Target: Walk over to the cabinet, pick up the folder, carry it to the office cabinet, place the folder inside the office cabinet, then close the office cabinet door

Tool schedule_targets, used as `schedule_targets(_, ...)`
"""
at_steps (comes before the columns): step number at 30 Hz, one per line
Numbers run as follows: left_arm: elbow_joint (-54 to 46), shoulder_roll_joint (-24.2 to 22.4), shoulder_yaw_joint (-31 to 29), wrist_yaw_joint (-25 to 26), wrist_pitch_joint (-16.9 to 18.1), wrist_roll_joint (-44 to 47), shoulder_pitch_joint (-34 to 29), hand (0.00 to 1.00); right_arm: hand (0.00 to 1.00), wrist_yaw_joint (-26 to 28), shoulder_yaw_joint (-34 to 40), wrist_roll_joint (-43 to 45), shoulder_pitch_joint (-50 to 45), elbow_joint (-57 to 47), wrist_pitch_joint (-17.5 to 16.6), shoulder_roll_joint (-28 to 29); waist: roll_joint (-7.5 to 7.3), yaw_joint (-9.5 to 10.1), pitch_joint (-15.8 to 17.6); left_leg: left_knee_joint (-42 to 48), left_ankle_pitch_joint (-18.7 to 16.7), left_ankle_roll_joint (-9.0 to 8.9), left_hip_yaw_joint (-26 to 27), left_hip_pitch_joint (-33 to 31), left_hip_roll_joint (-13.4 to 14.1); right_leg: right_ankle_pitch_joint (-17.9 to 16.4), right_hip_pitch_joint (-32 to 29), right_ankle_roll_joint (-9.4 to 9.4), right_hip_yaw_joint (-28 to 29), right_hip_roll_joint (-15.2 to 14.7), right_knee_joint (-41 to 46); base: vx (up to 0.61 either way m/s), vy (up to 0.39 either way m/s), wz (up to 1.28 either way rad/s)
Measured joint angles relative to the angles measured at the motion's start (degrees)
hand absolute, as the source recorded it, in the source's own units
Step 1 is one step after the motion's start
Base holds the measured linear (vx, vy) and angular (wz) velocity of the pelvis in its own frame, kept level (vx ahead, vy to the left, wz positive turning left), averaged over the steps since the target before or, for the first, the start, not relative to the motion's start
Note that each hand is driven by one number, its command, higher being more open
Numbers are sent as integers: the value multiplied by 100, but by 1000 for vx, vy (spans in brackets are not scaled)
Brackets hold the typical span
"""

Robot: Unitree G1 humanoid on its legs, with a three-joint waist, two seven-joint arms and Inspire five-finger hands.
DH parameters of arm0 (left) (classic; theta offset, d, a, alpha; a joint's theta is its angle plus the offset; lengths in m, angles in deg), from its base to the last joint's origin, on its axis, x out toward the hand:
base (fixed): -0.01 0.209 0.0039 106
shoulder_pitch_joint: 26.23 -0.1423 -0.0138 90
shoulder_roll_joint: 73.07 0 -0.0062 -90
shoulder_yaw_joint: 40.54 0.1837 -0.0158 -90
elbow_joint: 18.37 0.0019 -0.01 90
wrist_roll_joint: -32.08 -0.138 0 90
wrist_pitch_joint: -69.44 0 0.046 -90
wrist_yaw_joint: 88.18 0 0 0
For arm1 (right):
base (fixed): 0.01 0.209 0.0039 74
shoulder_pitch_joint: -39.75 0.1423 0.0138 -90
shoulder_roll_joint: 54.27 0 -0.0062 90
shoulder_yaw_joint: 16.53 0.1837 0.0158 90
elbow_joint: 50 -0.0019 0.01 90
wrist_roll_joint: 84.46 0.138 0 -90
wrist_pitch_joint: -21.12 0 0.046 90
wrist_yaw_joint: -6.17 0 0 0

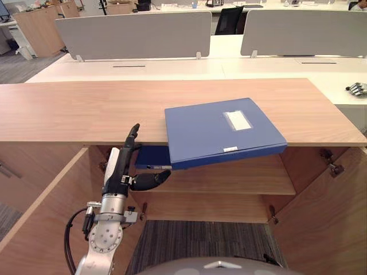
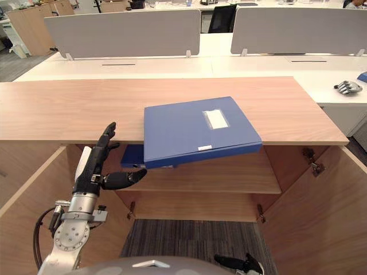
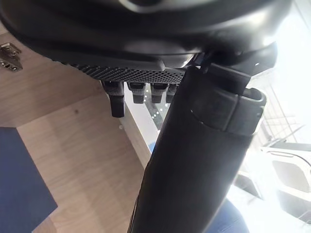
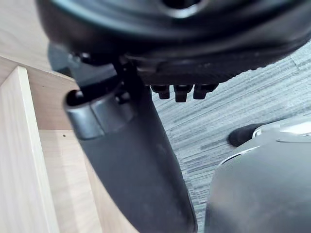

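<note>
On the counter (image 1: 86, 109) top: folder (image 1: 223, 132) lies flat, label up, near corner hanging out past the front edge above the open cabinet. Neither hand has it. That overhang is the useful bit: it gives a way under the folder without scraping the top.

Left hand (image 1: 121, 169) is up just left of the folder, clear of it, fingertips above the counter's front edge; can't tell if they touch the wood. Fingers straight and pointing forward, thumb stuck out sideways toward the shelf (image 1: 241, 177). It's spread and holds nothing. Reads as a pre-grasp pose to me: fingers over the cover, thumb under the overhang.

Right hand (image 4: 126, 145) hangs low over the carpet, fingers relaxed, nothing in it. Idle.

Doors (image 1: 327, 217) stand wide, so the shelf is reachable. Darker blue item (image 1: 152, 157) sits on the shelf, left side, partly under the folder; can't tell what it is. Room to its right.

Step as I judge it: pickup, no contact yet. Risk: nudging the overhang before the pinch closes tips the folder off.
</note>
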Motion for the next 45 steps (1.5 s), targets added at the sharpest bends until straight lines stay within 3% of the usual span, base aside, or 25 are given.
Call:
schedule_targets(18, -1071, 20, -219, -144, 81, 474, 247, 100, 100, 32, 8, 8, -111, -24, 3, -24, 49, -10, -155, -1, 2, 22, 0, 142, 0, -8, 105, -40, 117, 13, 55, -19, -5, -1)
schedule_targets(30, -1132, 21, -239, -517, 136, 726, 352, 100, 100, 84, 21, 9, -126, -3, 7, -9, -3, -14, -188, -3, 9, 19, 1, 187, -2, -11, 144, -31, 123, 13, 38, -18, -9, 0)
schedule_targets(39, -1340, 209, 233, -932, 172, 1148, 891, 100, 100, 192, 13, 5, -133, 47, 9, -10, -12, -22, -257, -5, -2, 18, 123, 182, 11, -4, 66, -21, 259, 23, 69, -13, -7, -6)
schedule_targets(45, -1346, 385, 449, -959, 276, 1084, 1160, 100, 100, 196, 1, 5, -112, 164, 8, -44, -4, -146, -279, -5, -4, 16, 158, 189, 11, 1, 42, -18, 303, 27, 85, -17, -13, -3)
